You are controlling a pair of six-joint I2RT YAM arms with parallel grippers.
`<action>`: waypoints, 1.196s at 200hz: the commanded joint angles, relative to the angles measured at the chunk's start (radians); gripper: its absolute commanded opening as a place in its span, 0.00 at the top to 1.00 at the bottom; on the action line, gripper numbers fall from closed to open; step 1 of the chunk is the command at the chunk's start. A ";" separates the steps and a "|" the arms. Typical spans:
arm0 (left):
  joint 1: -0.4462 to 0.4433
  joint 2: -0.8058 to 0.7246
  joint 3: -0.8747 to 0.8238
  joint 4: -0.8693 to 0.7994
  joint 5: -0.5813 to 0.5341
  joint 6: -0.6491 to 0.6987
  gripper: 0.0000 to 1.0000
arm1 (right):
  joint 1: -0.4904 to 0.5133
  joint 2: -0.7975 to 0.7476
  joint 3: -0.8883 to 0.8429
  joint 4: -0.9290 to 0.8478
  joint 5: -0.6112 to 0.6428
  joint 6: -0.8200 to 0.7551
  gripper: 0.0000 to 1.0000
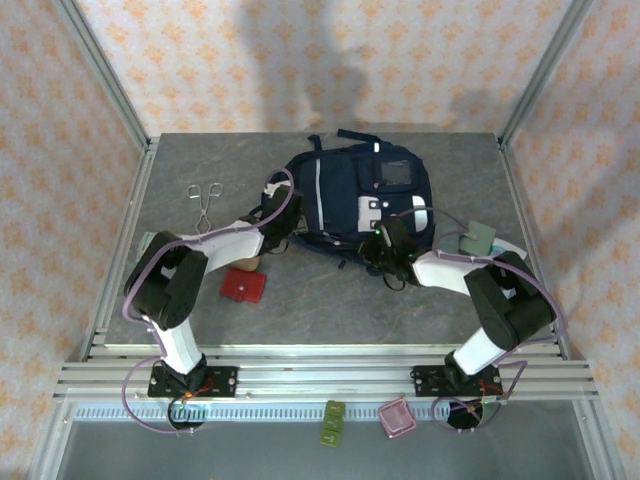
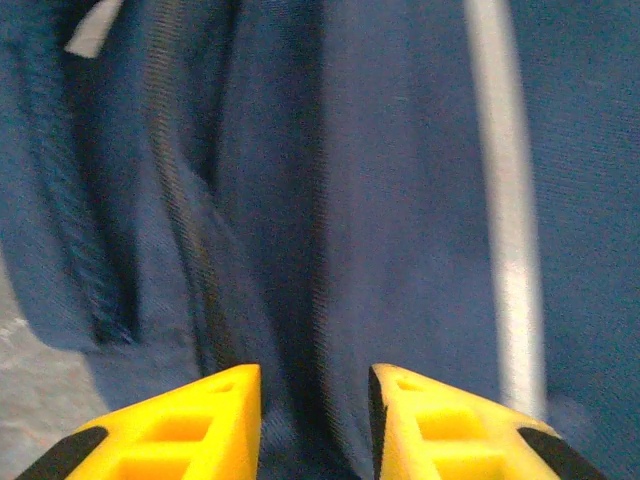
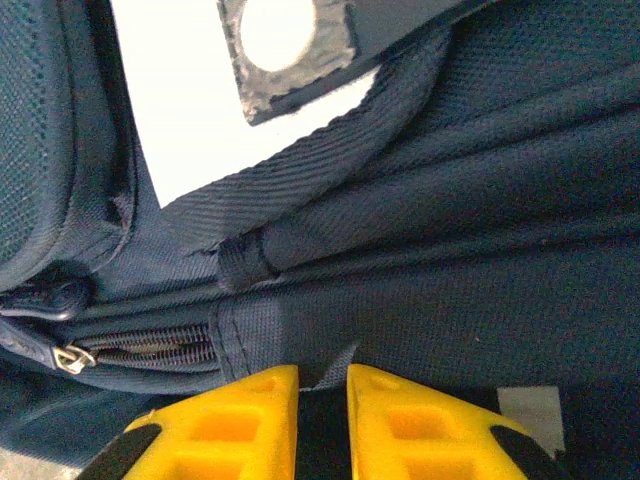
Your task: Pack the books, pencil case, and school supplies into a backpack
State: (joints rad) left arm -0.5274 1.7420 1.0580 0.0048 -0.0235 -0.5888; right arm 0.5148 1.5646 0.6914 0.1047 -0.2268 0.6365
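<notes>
The navy backpack (image 1: 352,190) lies flat at the back middle of the table, its grey front panel up. My left gripper (image 1: 285,212) is at its left side. There its yellow fingers (image 2: 315,375) stand a little apart with a fold of blue fabric (image 2: 400,200) between them, and whether they pinch it is unclear. My right gripper (image 1: 383,248) is at the bag's near edge, slightly open around the navy lower seam below a zipper (image 3: 140,350). The red square supply (image 1: 243,286) lies on the table. A tan pencil case (image 1: 247,262) peeks from under my left arm. The books are out of view.
Metal scissors-like tongs (image 1: 205,203) lie at the back left. A green object (image 1: 478,238) sits by my right arm. A green item (image 1: 333,420) and a pink one (image 1: 397,416) rest below the front rail. Frame posts stand at the back corners.
</notes>
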 commanded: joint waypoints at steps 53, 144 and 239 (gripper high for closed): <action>-0.134 0.069 0.056 0.029 0.130 -0.078 0.66 | 0.002 -0.053 0.123 -0.160 0.065 -0.064 0.78; -0.149 0.078 -0.087 0.090 0.058 -0.104 0.75 | -0.019 -0.003 0.032 -0.092 0.047 -0.048 0.81; -0.148 0.138 -0.048 0.190 0.119 -0.023 0.50 | -0.019 0.022 0.045 -0.081 0.042 -0.058 0.81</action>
State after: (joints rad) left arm -0.6746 1.8343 0.9768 0.1905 0.0978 -0.6712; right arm 0.5003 1.5681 0.7330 0.0238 -0.1989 0.5900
